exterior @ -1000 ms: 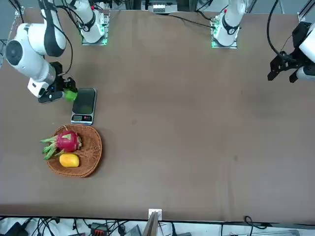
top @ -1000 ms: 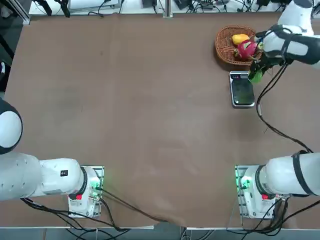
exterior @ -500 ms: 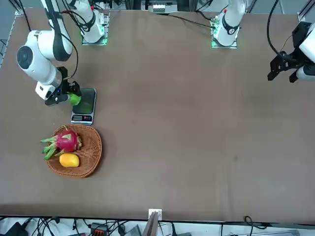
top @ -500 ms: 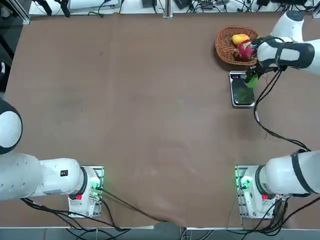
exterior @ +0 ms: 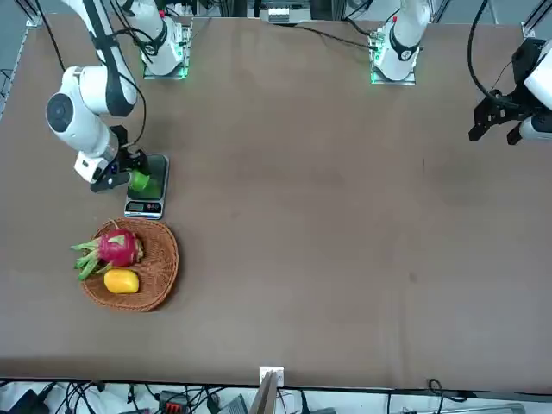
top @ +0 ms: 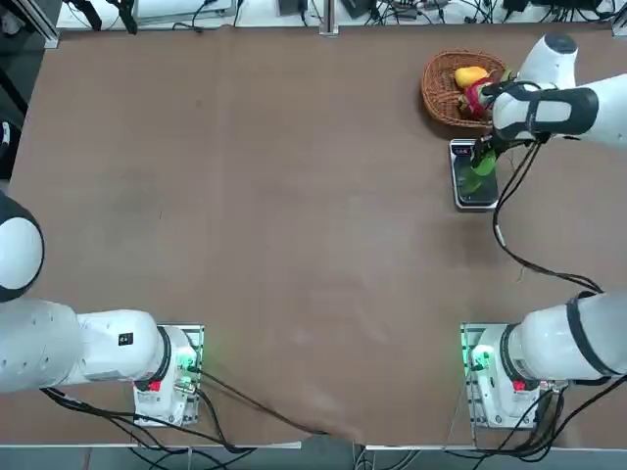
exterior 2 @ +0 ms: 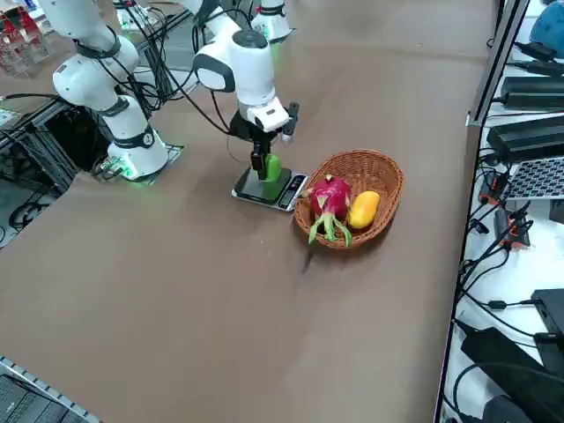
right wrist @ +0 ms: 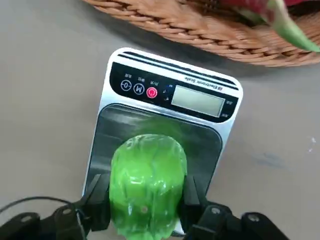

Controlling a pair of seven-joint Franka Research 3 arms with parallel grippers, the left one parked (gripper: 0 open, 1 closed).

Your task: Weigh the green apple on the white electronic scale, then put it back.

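My right gripper [right wrist: 145, 197] is shut on the green apple [right wrist: 146, 187], one finger pressed to each side of it. It holds the apple [top: 479, 171] just above the dark top plate of the white electronic scale [right wrist: 202, 145]; whether the apple touches the plate cannot be told. The scale [top: 472, 192] lies on the brown table right beside the wicker basket, with its display strip at the basket end. From across the table the apple [exterior: 138, 181] shows over the scale [exterior: 153, 188], and from the side the gripper [exterior 2: 264, 164] points straight down over the scale [exterior 2: 280, 192].
A wicker basket [top: 441, 96] next to the scale holds a pink dragon fruit [exterior: 118, 247] and a yellow-orange fruit [exterior: 121, 281]. The right arm's black cable [top: 519, 259] trails across the table toward its base.
The right gripper has carried the green apple from beside the scale's outer edge inward over the scale's top plate and down toward it. The basket and its fruit have not moved.
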